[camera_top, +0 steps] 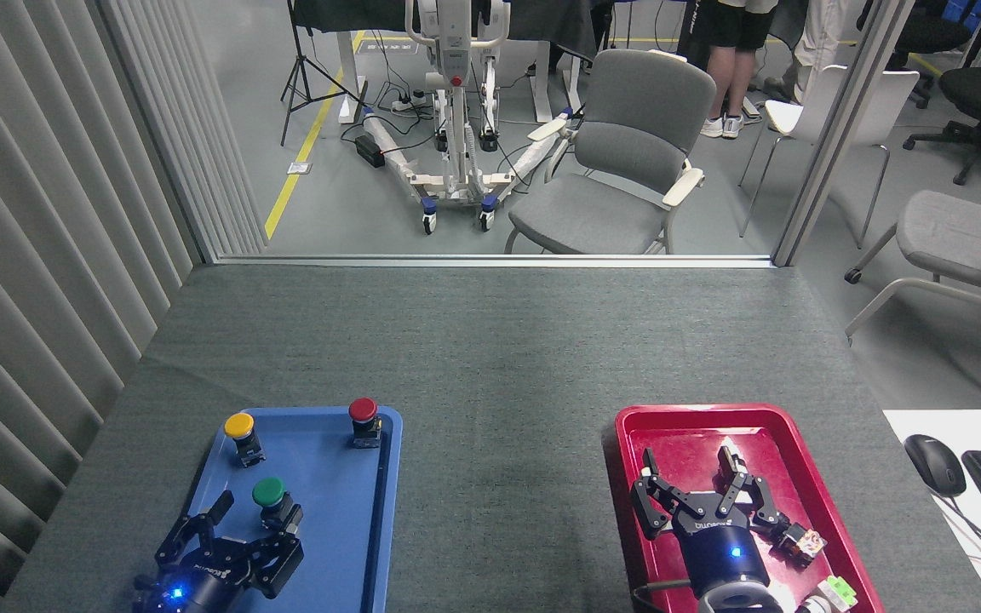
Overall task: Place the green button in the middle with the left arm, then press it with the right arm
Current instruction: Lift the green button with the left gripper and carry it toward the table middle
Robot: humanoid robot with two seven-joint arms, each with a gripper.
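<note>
Left tool (243, 535), spread open and empty just in front of the green button (269, 491), could tip it by closing off-centre.

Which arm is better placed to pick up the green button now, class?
Left: its open gripper sits by the green button in the blue tray; the right gripper hangs over the red tray.

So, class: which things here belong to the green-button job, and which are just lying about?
Belong: green button, left gripper, right gripper, bare tabletop middle.
Lying about: yellow button, red button, red tray, mouse.
</note>
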